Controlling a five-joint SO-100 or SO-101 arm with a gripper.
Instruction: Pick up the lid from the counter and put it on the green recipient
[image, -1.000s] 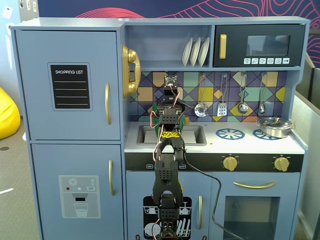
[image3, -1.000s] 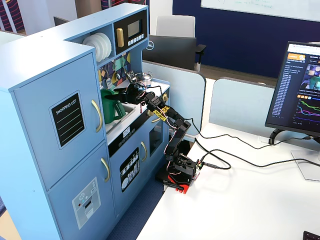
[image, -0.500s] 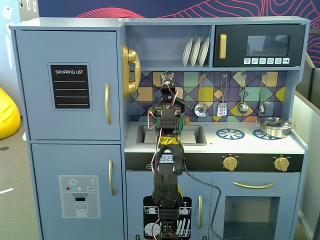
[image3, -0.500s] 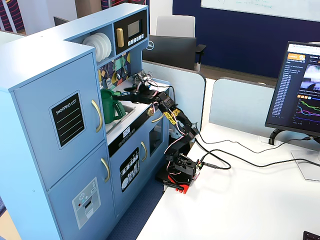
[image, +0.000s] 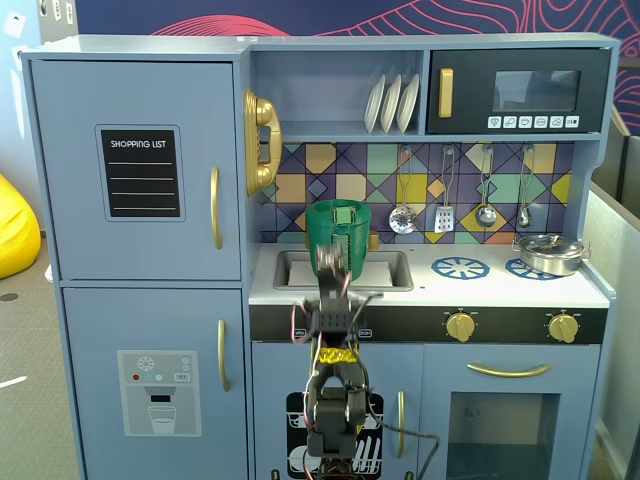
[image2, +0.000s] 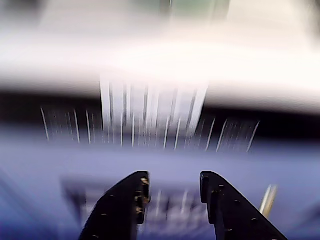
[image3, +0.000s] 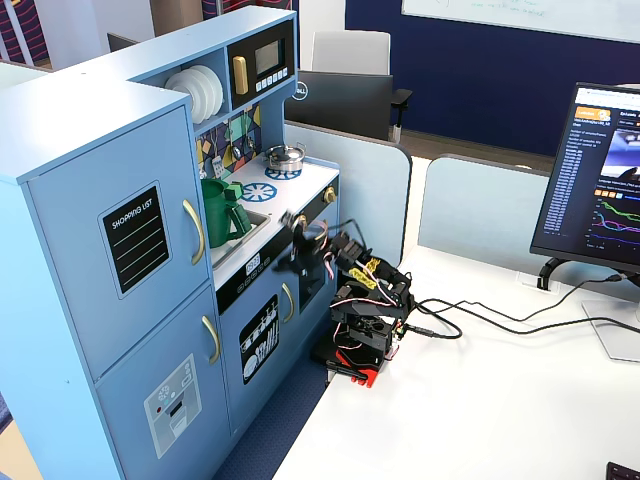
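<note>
My gripper (image2: 172, 187): two black fingers spread apart, nothing between them. The wrist view is heavily motion-blurred; only a pale band above a dark strip and blue below can be made out.

In a fixed view from the front, my gripper (image: 333, 262) is raised in front of the toy kitchen's counter edge (image: 430, 292), blurred, just before the sink (image: 385, 268). My arm's base (image3: 358, 352) sits on the white desk surface (image3: 480, 400), beside the kitchen.

Green recipient (image: 337, 235): upright in the sink area, open-topped, directly behind my gripper in that front view. In the side fixed view the green recipient (image3: 216, 212) stands left of the burners. A green piece sits at its rim; I cannot tell whether that is the lid.

Further out: silver pan (image: 548, 252) on the right blue burner ring (image: 524, 268), second burner ring (image: 460, 267) bare. Utensils (image: 446, 210) hang on the tiled backsplash. White plates (image: 392, 102) on the shelf above. Monitor (image3: 600, 190) on the desk.
</note>
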